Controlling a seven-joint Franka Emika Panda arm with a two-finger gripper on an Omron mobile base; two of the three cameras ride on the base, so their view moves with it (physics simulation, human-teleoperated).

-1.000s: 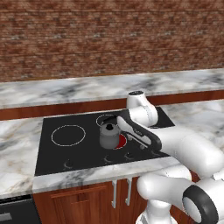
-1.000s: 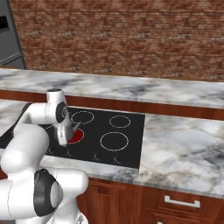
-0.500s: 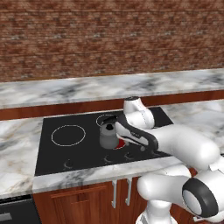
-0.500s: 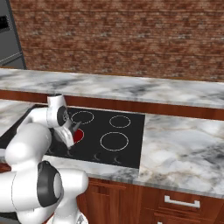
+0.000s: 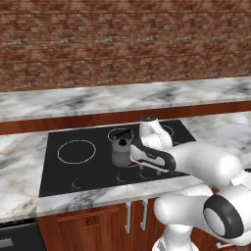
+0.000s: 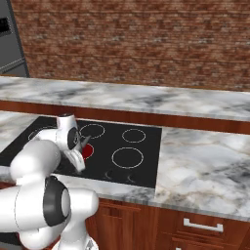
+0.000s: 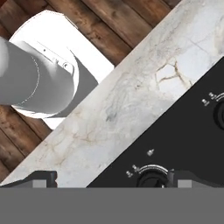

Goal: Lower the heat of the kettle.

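claw tips cut by bottom edge, kettle base behind arm

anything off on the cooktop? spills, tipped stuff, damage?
Nothing stands out. The kettle stands upright on the black cooktop, over a burner glowing red, which fits a lit ring. No spill or damage shows on the marble counter. The hand hangs low over a front knob.
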